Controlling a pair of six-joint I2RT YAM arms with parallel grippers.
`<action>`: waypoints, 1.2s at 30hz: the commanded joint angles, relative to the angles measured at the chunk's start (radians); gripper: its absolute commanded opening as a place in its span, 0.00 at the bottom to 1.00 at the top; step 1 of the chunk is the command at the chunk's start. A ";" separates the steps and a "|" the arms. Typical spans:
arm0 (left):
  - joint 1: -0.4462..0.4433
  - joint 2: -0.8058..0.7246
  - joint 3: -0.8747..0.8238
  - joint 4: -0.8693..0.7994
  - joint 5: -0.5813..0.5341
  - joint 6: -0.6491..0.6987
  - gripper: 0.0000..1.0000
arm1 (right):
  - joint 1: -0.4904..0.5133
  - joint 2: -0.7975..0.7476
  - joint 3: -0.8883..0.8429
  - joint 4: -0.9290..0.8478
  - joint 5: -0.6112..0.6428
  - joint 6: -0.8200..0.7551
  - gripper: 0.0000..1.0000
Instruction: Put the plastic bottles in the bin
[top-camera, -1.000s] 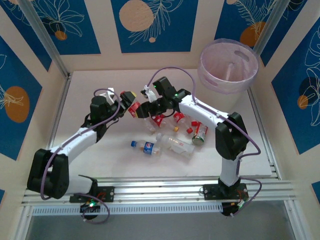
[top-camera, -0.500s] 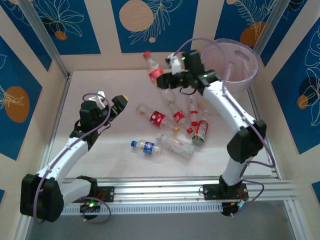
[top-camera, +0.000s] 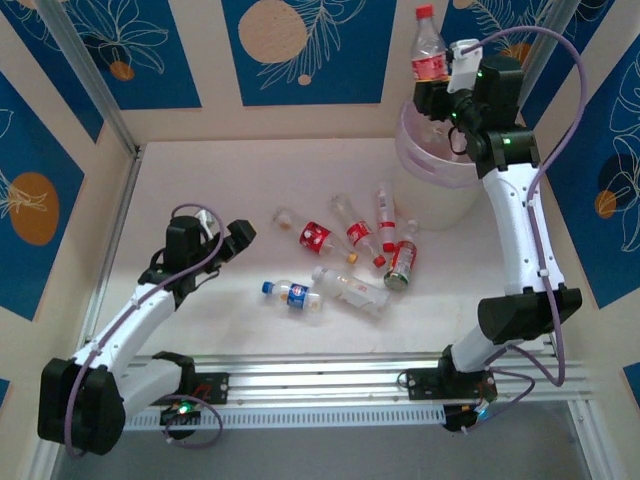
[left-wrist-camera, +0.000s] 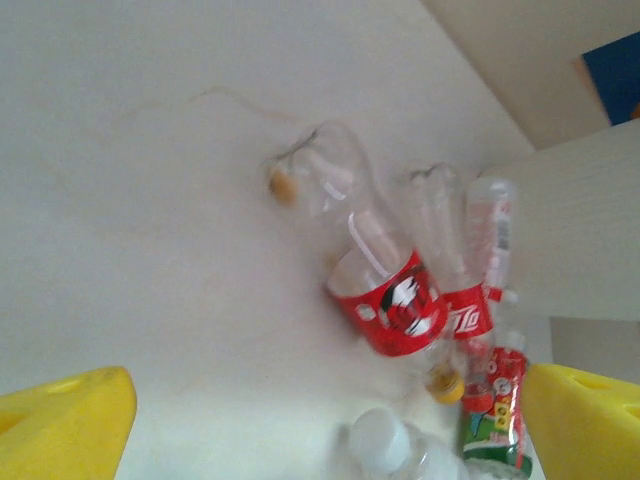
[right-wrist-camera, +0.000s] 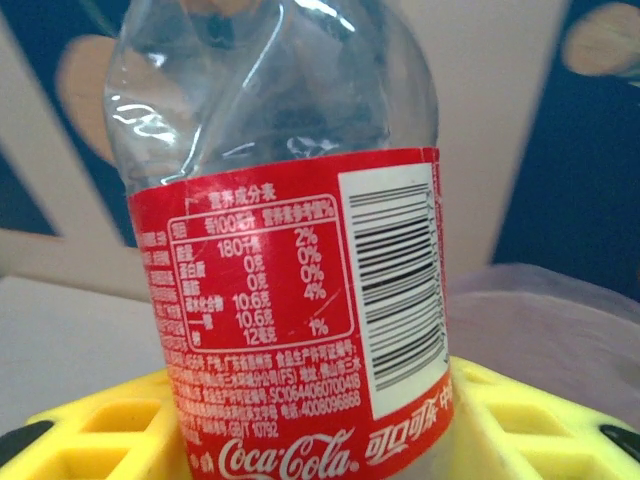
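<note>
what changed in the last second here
The right gripper, jaws shut on a red-labelled Coca-Cola bottle, carried it from the pile of bottles up and away to over the bin. The left gripper pulled back from the pile toward its base, jaws open. The blue-labelled bottle and green-labelled bottle stayed put.

Between the right gripper's (right-wrist-camera: 310, 440) matt yellow moulded-plastic pads (right-wrist-camera: 100, 435), ribbed into square cells, sat a held bottle (right-wrist-camera: 280, 120) of thin clear plastic. It was glossy and dented, wrapped in a shiny red printed film label. Beneath that gripper the bin (top-camera: 445, 195) looked like translucent pale pink plastic with a soft, dull sheen. The left gripper's (left-wrist-camera: 320, 420) pads (left-wrist-camera: 60, 425) were matt yellow plastic. Ahead of them the table (left-wrist-camera: 140, 150) was a matt off-white sheet, faintly scuffed, and the loose bottles (left-wrist-camera: 385, 290) on it were glossy, clear and crumpled, with slick film labels.
</note>
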 joint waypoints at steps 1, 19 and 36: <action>-0.010 -0.041 -0.035 -0.071 -0.021 0.012 0.97 | -0.062 0.029 -0.066 0.066 0.084 -0.029 0.52; -0.027 -0.029 -0.074 -0.021 -0.030 -0.039 0.96 | -0.191 0.085 -0.304 0.188 -0.009 0.020 0.52; -0.027 -0.023 -0.089 -0.007 -0.031 -0.047 0.96 | -0.211 0.147 -0.194 0.088 -0.045 0.048 0.74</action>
